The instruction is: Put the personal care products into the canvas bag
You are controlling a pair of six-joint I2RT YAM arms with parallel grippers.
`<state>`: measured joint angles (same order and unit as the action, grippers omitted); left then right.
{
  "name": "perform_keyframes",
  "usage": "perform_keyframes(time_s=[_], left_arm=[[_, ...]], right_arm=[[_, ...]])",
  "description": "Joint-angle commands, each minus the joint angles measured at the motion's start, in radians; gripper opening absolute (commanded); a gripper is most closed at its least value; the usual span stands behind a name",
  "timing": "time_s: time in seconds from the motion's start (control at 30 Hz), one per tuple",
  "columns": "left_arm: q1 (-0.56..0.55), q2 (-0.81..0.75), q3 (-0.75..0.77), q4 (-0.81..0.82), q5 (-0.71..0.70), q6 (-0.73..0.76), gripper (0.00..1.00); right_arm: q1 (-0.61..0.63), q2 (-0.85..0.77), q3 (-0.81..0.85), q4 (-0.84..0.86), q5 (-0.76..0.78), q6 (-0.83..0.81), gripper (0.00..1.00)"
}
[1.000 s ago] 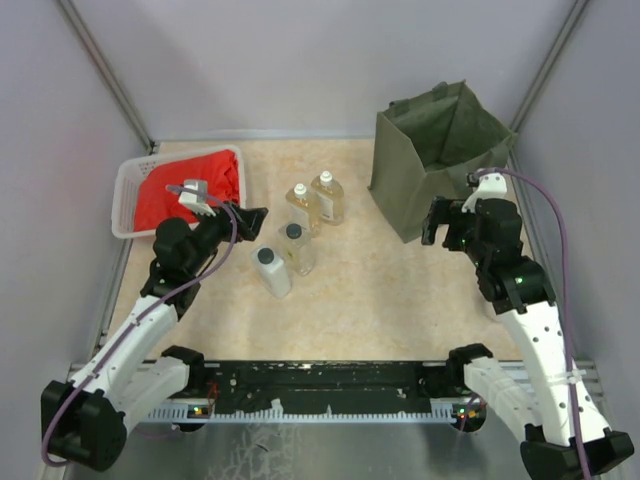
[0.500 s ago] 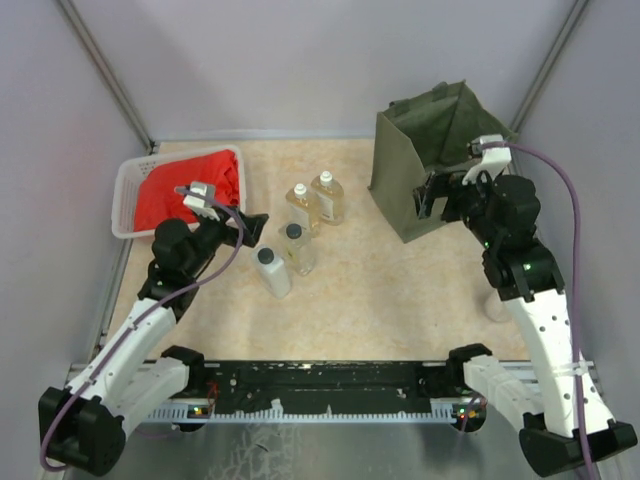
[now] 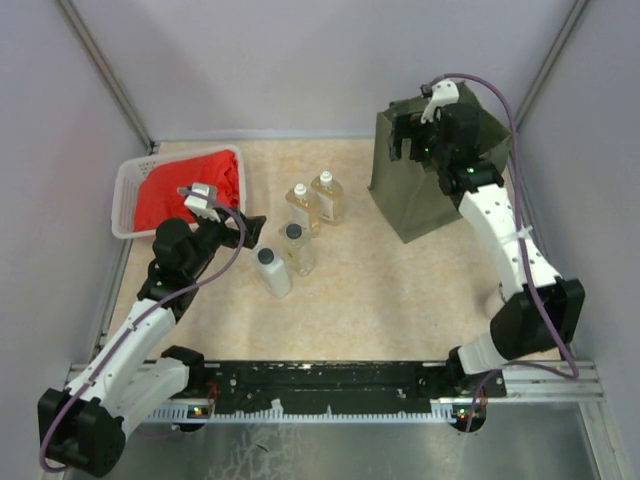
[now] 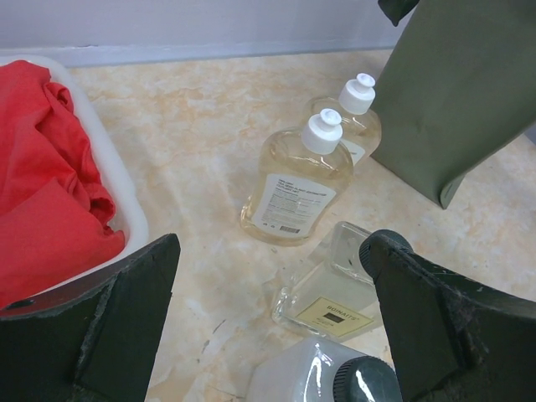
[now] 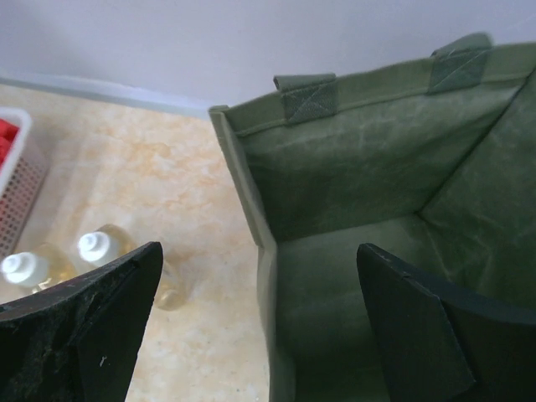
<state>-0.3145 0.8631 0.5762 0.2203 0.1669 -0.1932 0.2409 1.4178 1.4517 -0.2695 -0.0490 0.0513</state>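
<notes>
Left of the canvas bag (image 3: 400,205), four bottles (image 3: 296,247) sit bunched on the counter (image 3: 400,290). The left hand (image 3: 250,226), spread wide and empty beside them, could topple neighbours when closing. Over the bag's mouth the right hand (image 3: 404,142), equally wide, holds nothing and might buckle the soft rim.

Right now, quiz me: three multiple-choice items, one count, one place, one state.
1. How many bottles are on the table, outside the canvas bag? A two; B three; C four.
2. Where is the red cloth? A in the white basket; B on the table; C in the bag.
3. The right gripper is: A shut on a bottle; B open and empty; C shut and empty.
C: four show from above. A: red fills the basket. B: its fingers stand apart over the bag.
</notes>
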Motion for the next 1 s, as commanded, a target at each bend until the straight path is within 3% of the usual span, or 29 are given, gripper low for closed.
perform_keyframes(time_s=[0.0, 0.17, 0.27, 0.5, 0.53, 0.67, 0.97], left_arm=[[-0.006, -0.025, 0.040, -0.021, -0.046, 0.036, 1.00], [-0.006, -0.013, 0.036, -0.011, -0.056, 0.043, 1.00], [-0.006, 0.001, 0.036, 0.001, -0.050, 0.037, 1.00], [-0.006, 0.016, 0.032, 0.013, -0.046, 0.032, 1.00], [-0.006, 0.016, 0.032, 0.013, -0.046, 0.033, 1.00], [-0.006, 0.017, 0.031, 0.013, -0.044, 0.031, 1.00], [-0.006, 0.020, 0.030, 0.017, -0.030, 0.020, 1.00]], right_arm=[[0.008, 0.077, 0.063, 0.004, 0.052, -0.013, 0.99], [0.009, 0.101, 0.036, 0.007, 0.103, -0.041, 0.99], [0.009, 0.104, 0.032, -0.022, 0.061, -0.059, 0.91], [0.016, 0.039, -0.035, -0.042, -0.016, -0.067, 0.36], [0.017, 0.026, -0.042, -0.047, -0.017, -0.065, 0.24], [0.031, -0.018, -0.045, -0.103, -0.030, -0.055, 0.00], [0.154, -0.147, -0.009, -0.295, -0.095, -0.028, 0.00]])
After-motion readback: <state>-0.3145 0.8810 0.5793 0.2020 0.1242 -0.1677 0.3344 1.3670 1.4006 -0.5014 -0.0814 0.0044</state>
